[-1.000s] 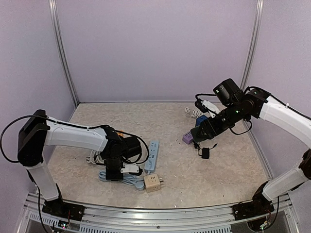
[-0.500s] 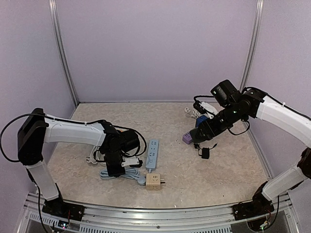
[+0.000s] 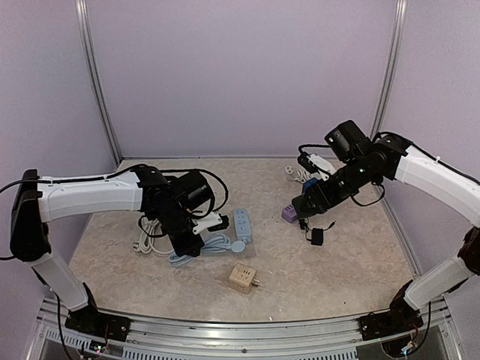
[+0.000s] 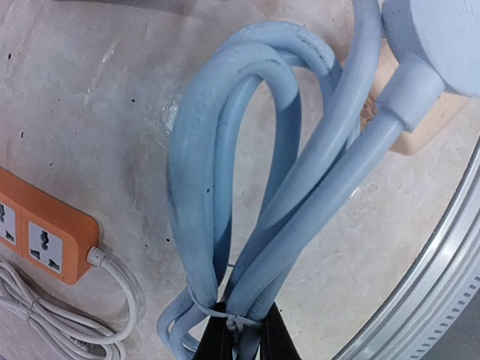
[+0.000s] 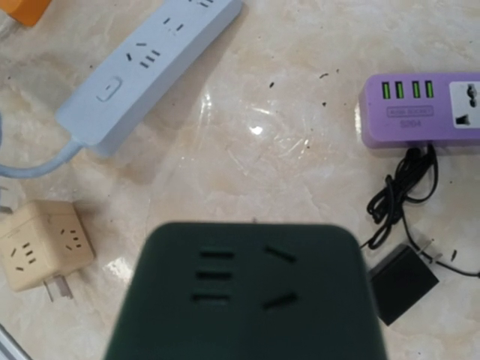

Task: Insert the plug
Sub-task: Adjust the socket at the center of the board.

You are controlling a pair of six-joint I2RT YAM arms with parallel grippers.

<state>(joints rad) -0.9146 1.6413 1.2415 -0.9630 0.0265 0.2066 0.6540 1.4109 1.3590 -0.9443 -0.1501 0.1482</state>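
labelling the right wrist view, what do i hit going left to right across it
beige cube → blue strip → dark green block → purple strip

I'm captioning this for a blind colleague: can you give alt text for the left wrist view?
The left gripper is shut on a looped bundle of light blue cable over the marbled table. An orange power strip lies at left.

Pale-blue round plug (image 4: 435, 37), apparently dangling, ends its thick, looped, tied cable (image 4: 195, 187).
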